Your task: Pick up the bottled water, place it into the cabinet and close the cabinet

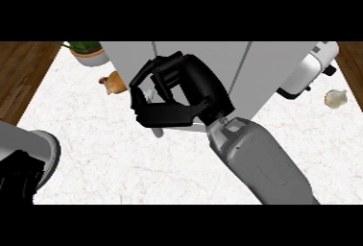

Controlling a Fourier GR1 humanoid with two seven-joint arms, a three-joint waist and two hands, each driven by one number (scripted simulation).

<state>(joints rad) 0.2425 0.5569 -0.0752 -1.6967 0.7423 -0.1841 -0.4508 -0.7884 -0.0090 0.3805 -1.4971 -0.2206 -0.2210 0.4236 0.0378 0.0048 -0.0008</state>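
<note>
My right hand (pixel 174 91) is over the middle of the counter, in front of the grey-white cabinet (pixel 269 62) at the back. Its fingers are curled toward the thumb, and a small whitish, clear-looking thing and the pale cabinet front show in the gap between them. No bottled water shows plainly; I cannot tell whether it is that clear-looking thing, behind the hand or inside the cabinet. The cabinet front looks flat, with two vertical seams. My right forearm (pixel 259 163) comes in from the lower right. My left hand (pixel 18 175) is a dark shape at the lower left edge, away from the cabinet.
A potted plant (pixel 89 52) stands at the back left, with a brown food item (pixel 113 82) beside the cabinet's left side. A white toaster (pixel 312 72) and a pale bulb-like item (pixel 334 97) are at the right. The white marble counter (pixel 120 158) ends at wood floor on both sides.
</note>
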